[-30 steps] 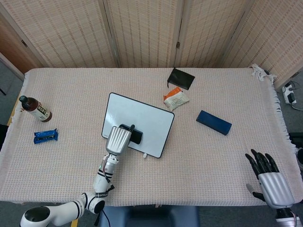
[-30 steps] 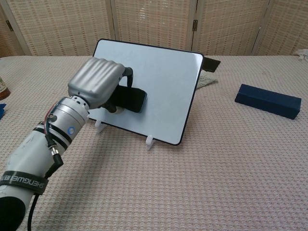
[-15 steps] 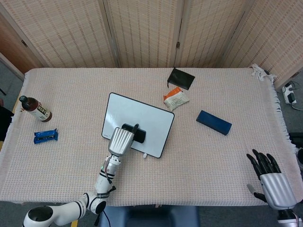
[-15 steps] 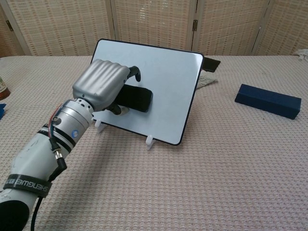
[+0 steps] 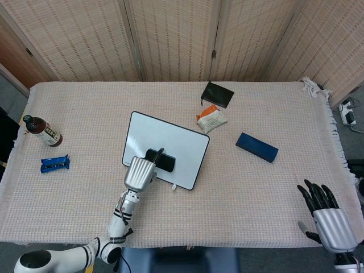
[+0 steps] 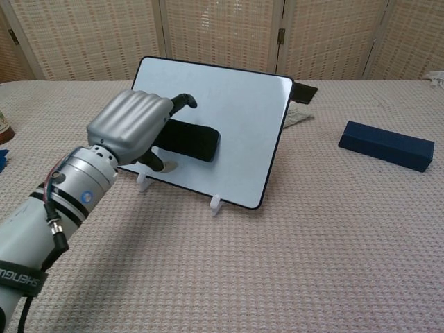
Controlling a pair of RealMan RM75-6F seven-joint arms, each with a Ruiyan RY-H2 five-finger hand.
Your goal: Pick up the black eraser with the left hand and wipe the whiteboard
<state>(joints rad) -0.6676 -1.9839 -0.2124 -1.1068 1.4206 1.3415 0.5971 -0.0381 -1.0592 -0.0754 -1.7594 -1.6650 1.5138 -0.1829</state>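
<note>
Since half a second ago the left hand (image 6: 132,126) has pulled back a bit toward the robot, and the eraser (image 6: 187,140) looks like it barely shifted on the board.

Biggest thing first: the table (image 5: 170,216) is covered in a pinkish woven cloth, with folding woven screens (image 5: 170,40) behind it. The whiteboard (image 5: 170,142) sits tilted on little white feet around the middle of the table. The left hand has opened and is drawing back off the black eraser, which lies flat against the board's lower left area.

The right hand (image 5: 325,213) is way off at the near right corner, holding nothing, fingers spread, partly cut off by the frame edge.

Other stuff: a dark blue box (image 5: 257,147) right of the board, a black pouch (image 5: 218,94) and an orange-and-white packet (image 5: 211,119) behind it, a brown bottle (image 5: 42,131) and a small blue wrapper (image 5: 55,164) near the left edge.
</note>
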